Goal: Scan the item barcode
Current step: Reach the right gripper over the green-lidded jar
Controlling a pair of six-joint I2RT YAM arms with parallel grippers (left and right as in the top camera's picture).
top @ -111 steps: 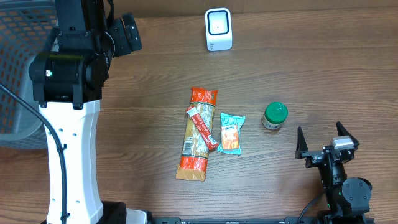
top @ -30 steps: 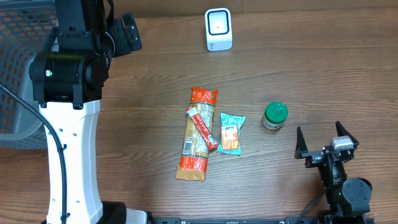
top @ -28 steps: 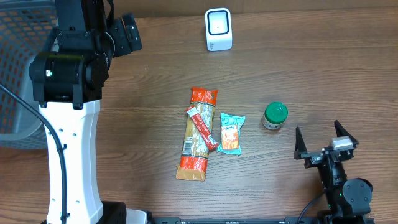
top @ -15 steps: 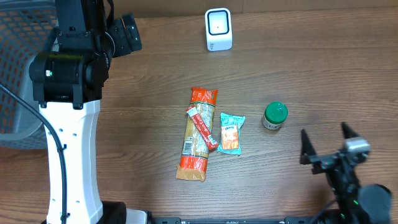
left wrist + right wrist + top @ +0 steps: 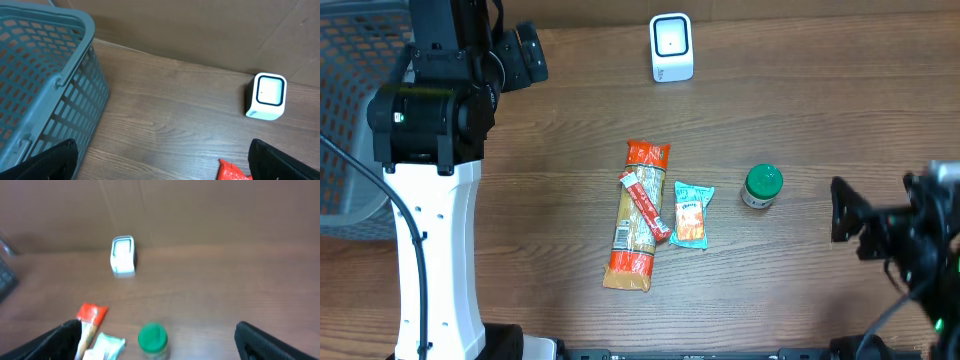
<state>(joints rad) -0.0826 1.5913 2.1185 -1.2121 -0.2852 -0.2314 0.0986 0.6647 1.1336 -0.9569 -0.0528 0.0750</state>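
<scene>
The likeliest item for scanning was the green-lidded jar (image 5: 761,186), which stood upright on the desk (image 5: 800,100), right of the middle and untouched. In the right wrist view it sat low and centred between that arm's two fingers, but well ahead of them. Which item was meant could not be settled from the scene alone. Three others lay to the jar's left: a teal packet (image 5: 691,213), a long orange-ended packet (image 5: 635,215) and a slim red stick (image 5: 645,205) lying slantwise across it. A barcode could be made out on the long packet.

The scanner (image 5: 671,47), a small white box with a dark window, stood at the far edge of the desk, well apart from all four items.

The right claw (image 5: 882,205) hung just right of the jar with its jaws spread wide and nothing between them. The left claw (image 5: 165,167) was high at the far left beside a blue-grey basket (image 5: 45,85), also wide open and empty, facing the scanner from a distance.

The step in hand looked like the approach, with nothing yet picked up. The next move would call for bringing the right claw forward and down around the jar's body, closing below the lid, then lifting it and turning its label toward the scanner's window.
</scene>
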